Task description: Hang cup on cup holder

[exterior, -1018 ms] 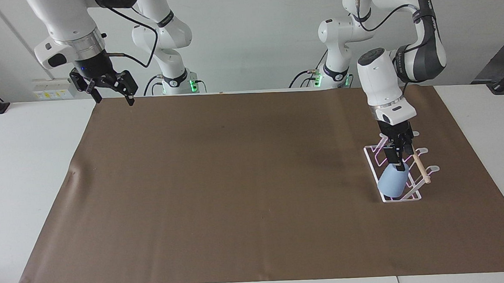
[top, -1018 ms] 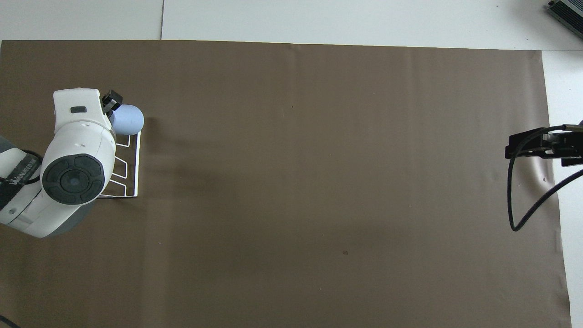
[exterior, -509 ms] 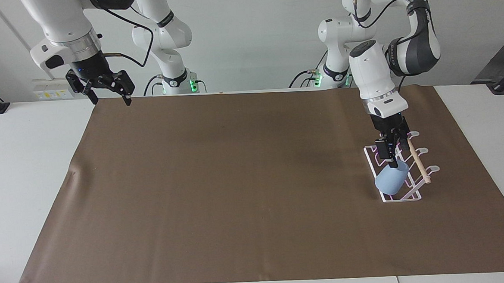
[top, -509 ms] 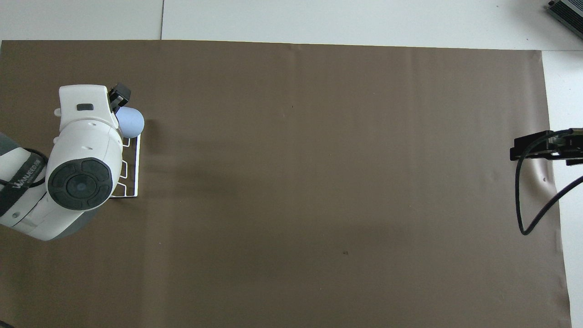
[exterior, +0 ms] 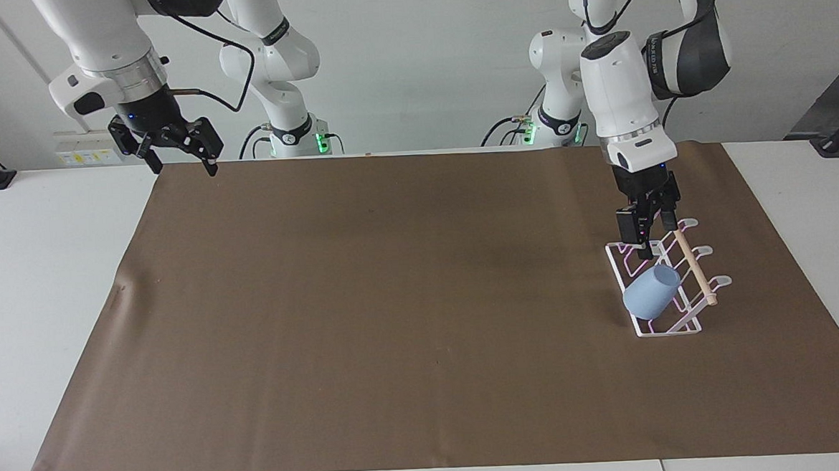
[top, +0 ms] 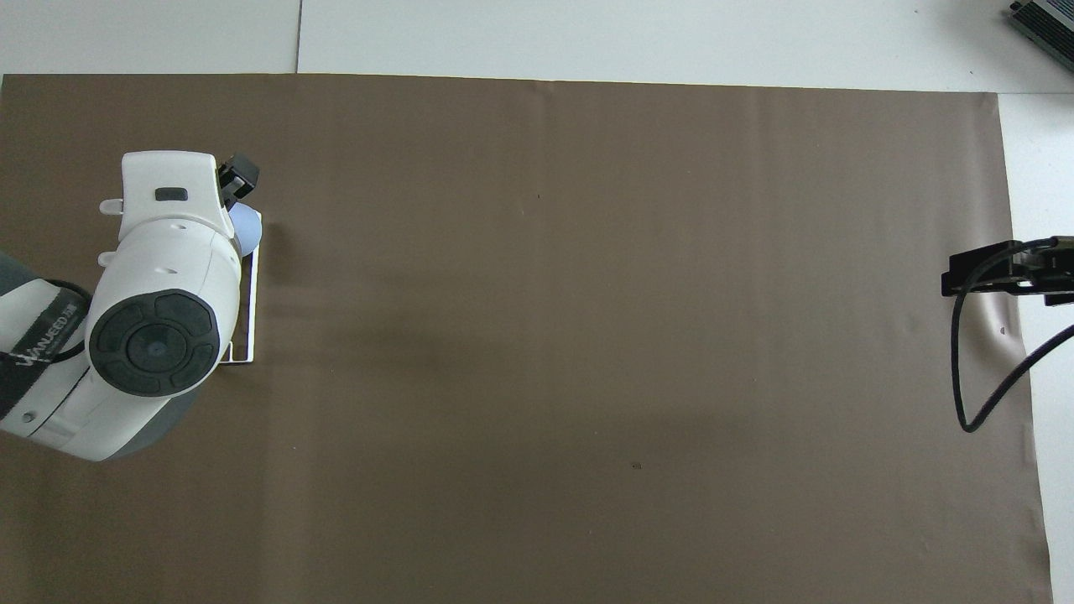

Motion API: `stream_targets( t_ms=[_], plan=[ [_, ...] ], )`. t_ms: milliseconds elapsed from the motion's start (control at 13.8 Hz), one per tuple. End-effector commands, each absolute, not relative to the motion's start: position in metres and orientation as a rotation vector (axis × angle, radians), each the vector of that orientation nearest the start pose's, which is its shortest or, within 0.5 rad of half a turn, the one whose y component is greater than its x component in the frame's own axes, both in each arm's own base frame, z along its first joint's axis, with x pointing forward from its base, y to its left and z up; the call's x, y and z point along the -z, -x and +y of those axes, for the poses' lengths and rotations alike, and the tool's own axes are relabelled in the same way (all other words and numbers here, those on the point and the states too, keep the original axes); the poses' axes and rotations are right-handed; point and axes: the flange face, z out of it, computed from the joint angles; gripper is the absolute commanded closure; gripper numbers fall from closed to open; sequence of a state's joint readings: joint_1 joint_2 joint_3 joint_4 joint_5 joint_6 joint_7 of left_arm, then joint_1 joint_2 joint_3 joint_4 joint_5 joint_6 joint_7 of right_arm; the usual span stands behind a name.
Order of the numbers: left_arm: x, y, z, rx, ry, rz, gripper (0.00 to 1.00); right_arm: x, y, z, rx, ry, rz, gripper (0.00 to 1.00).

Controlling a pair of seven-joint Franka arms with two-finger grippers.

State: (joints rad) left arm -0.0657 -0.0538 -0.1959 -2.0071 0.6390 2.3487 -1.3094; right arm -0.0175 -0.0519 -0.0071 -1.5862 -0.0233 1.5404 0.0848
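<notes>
Looking across at the robots, the light-blue cup (exterior: 652, 292) sits tilted on the white cup holder (exterior: 686, 326), slung over a prong at the rack's end farthest from the robots, base up toward the wooden dowel (exterior: 695, 269). The left pincer (exterior: 647, 241) hangs just above it at about twelve o'clock from the cup, fingers apart and holding nothing. The right pincer (exterior: 180, 160) waits over the brown mat's (exterior: 394, 301) edge at the right arm's end, also spread and empty.

From overhead, the left arm's white wrist covers most of the rack; only a sliver of cup (top: 248, 228) peeks out at two o'clock from it, with the pincer's tip (top: 239, 174) just above. The right pincer (top: 998, 273) shows at the three o'clock edge.

My worry: the cup looks only loosely seated, so a finger brushing its base or the dowel on the way up could tip it off. Nothing else on the worktop (exterior: 49, 298) stands in the way.
</notes>
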Motion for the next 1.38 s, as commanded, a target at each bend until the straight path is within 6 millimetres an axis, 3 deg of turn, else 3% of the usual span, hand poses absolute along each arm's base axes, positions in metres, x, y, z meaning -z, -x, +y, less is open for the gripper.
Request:
stream_targets(
  t_ms=[0, 436, 655, 873, 1018, 1309],
  plan=[
    [-0.539, -0.555, -0.14, 0.824, 2.764, -0.829, 0.0, -0.644, -0.532, -0.021, 0.03, 3.161, 0.156, 0.0],
    [-0.58, -0.551, -0.119, 0.444, 2.967, -0.351, 0.0, -0.643, -0.531, -0.043, 0.029, 3.159, 0.207, 0.0],
    [-0.597, -0.551, -0.095, 0.295, 3.037, -0.063, 0.0, -0.642, -0.527, -0.052, -0.001, 3.161, 0.235, 0.0],
    [-0.619, -0.555, -0.057, 0.143, 3.093, 0.139, 0.0, -0.641, -0.526, -0.055, -0.003, 3.164, 0.245, 0.0],
    [-0.632, -0.551, -0.043, 0.039, 3.092, 0.223, 0.0, -0.641, -0.526, -0.056, 0.004, 3.172, 0.243, 0.0],
    [-0.65, -0.55, -0.034, -0.108, 3.143, 0.212, 0.0, -0.642, -0.526, -0.054, 0.004, 3.172, 0.241, 0.0]
  ],
)
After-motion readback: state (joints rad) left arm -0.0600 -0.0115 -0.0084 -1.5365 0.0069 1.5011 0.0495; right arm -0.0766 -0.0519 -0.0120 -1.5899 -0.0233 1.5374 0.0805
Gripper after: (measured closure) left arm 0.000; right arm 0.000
